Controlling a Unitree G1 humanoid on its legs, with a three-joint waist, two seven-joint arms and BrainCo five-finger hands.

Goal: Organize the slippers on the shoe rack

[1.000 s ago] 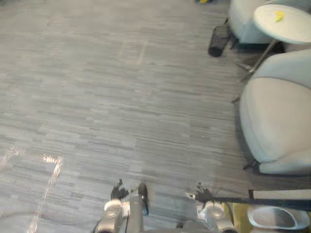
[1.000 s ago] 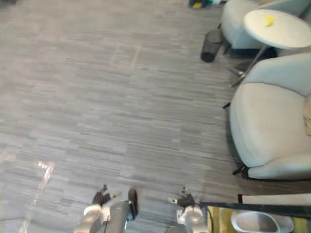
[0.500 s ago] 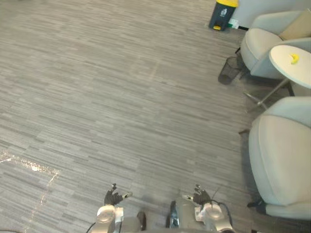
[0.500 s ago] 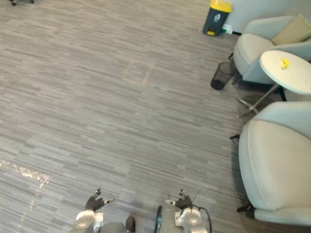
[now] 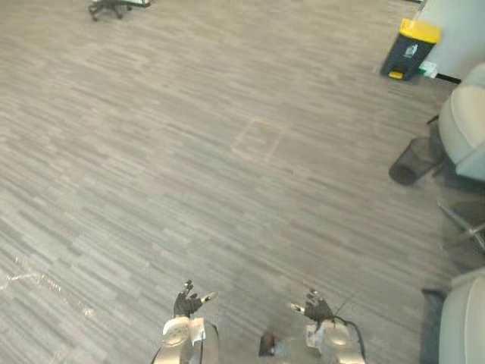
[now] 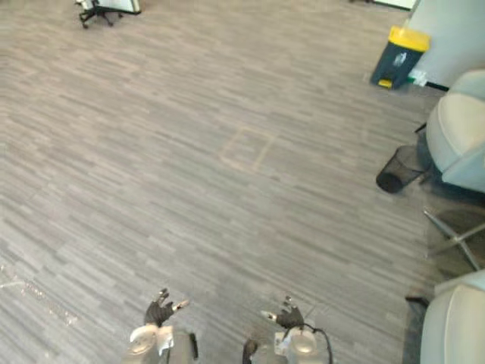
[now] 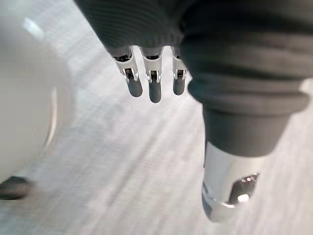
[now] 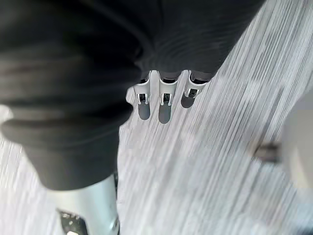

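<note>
open grey floor (image 5: pixel 227 152), yellow-lidded bin (image 5: pixel 409 50) and chair (image 5: pixel 464 114) off right. left hand (image 5: pixel 186 302) and right hand (image 5: pixel 317 309) hang low, fingers loose and apart, holding nothing. i can't tell which way the slippers or rack lie, so neither hand has the edge.

A grey floor (image 5: pixel 151 152) of narrow striped planks spreads across the scene. Near its middle a faint square outline (image 5: pixel 260 140) is marked on it, and shiny streaks of tape (image 5: pixel 38 284) lie towards the lower left. At the far left, the wheeled base of an office chair (image 6: pixel 95 9) shows at the edge. To the far right a dark bin with a yellow lid (image 6: pixel 398 57) stands against a pale wall (image 6: pixel 455 23). Nearer, a black mesh wastebasket (image 6: pixel 398 170) sits just beside a pale armchair (image 6: pixel 458 140). Thin metal legs (image 6: pixel 455 235) stand between that armchair and a second pale seat (image 6: pixel 451 326).
</note>
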